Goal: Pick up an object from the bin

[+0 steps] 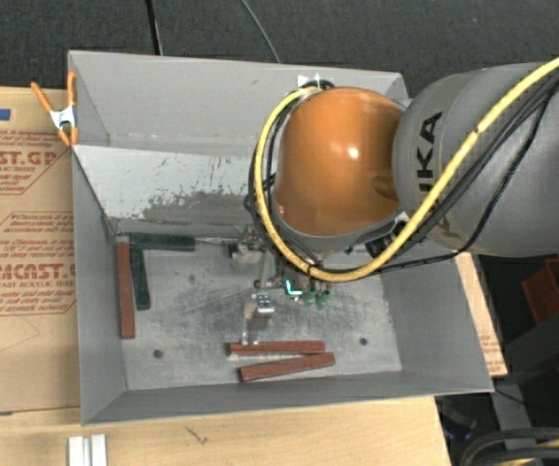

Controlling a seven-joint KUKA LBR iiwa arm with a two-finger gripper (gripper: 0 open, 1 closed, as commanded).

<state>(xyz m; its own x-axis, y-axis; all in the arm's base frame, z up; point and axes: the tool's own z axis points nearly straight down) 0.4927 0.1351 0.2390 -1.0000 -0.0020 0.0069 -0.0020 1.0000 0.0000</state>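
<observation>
My gripper (259,308) hangs low over the bin's floor, near the middle and below the arm's orange cover. Just under it lies a red-brown flat stick (278,348), lengthwise left to right. A second red-brown stick (287,365) lies close in front of that one, slightly slanted, near the bin's front wall. The gripper's tip comes down to about the left end of the upper stick. I cannot make out whether it touches it.
At the bin's left side a third red-brown stick (124,289) lies along the wall. Beside it a dark green stick (141,280) lies parallel. Another dark green stick (162,243) lies crosswise at the back left. The arm covers the bin's right rear.
</observation>
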